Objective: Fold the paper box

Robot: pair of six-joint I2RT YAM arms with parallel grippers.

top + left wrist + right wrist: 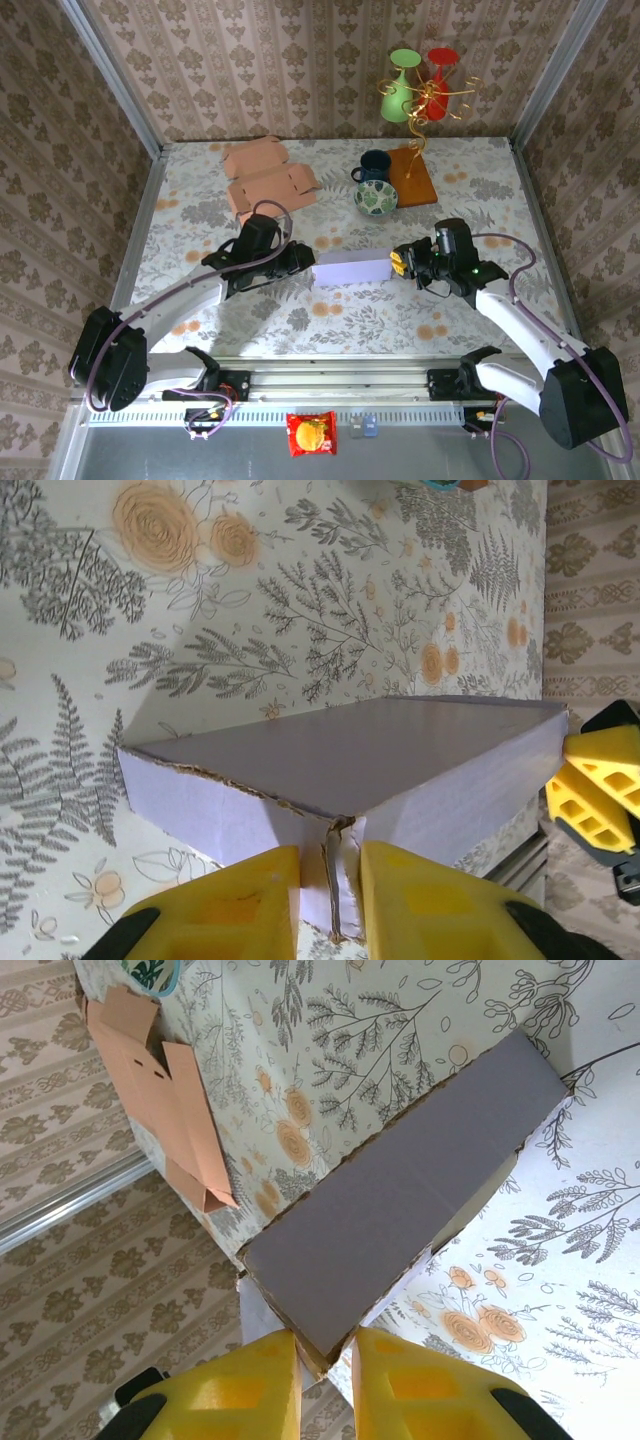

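Observation:
A pale lavender paper box [350, 270] is held folded up above the floral tablecloth, mid-table between the two arms. My left gripper [305, 262] holds its left end. In the left wrist view the yellow fingers [250, 905] pinch a torn corner flap of the box [380, 750], the gripper [330, 900] shut on it. My right gripper [398, 262] is at the box's right end. In the right wrist view its gripper [325, 1360] closes on the near corner of the box [400, 1210]. The right gripper's yellow fingers [600, 790] show beyond the box's far end.
A flat brown cardboard blank [268, 178] lies at the back left. A dark mug [374, 166], a patterned bowl [376, 197] and a wooden board [413, 177] stand at the back right, with a vase stand [420, 85] behind. A red snack packet [311, 434] lies below the table's front rail.

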